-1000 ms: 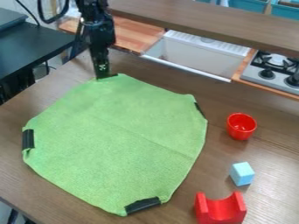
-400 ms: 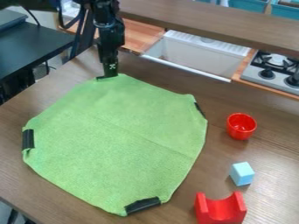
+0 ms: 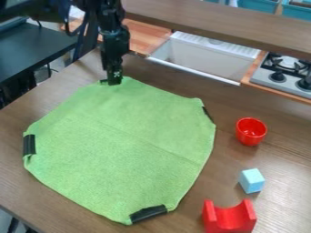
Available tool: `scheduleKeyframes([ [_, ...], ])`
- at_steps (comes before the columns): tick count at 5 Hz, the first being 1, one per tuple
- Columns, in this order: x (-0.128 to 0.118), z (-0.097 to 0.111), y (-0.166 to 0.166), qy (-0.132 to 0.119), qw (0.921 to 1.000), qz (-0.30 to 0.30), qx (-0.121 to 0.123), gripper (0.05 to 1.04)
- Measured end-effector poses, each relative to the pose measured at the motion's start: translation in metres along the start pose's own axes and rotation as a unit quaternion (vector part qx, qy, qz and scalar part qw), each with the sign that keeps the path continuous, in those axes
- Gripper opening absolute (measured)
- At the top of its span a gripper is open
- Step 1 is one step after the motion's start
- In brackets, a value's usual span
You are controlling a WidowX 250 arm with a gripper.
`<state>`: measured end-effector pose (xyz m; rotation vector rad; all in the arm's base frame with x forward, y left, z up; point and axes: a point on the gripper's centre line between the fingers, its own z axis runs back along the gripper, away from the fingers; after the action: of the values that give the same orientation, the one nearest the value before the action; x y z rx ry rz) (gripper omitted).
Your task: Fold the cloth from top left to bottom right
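My gripper (image 3: pixel 113 81) hangs down at the top corner of the cloth, over the black patch there, at the upper left of the view. Whether cloth is held between its two sides cannot be made out. The green cloth (image 3: pixel 121 145) lies spread flat on the brown table, with black patches at its left, bottom and right corners.
To the right of the cloth stand a red cup (image 3: pixel 251 131), a light blue cube (image 3: pixel 251 180) and a red curved block (image 3: pixel 229 217). Behind the table (image 3: pixel 279 150) are a white sink (image 3: pixel 203 57) and a stove (image 3: pixel 285 75).
The gripper has shifted a little to the right and then slightly lower at the cloth's top corner. The cloth has kept its place.
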<state>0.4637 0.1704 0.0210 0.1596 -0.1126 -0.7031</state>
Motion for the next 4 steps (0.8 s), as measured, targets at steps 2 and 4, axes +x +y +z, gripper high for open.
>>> scheduleKeyframes([
  [2, 0.0021, -0.0107, -0.0027, 0.014, 0.9999, 0.005, -0.004, 0.977],
  [4, 0.0038, -0.0136, -0.0012, 0.012, 0.9998, 0.014, -0.009, 0.385],
])
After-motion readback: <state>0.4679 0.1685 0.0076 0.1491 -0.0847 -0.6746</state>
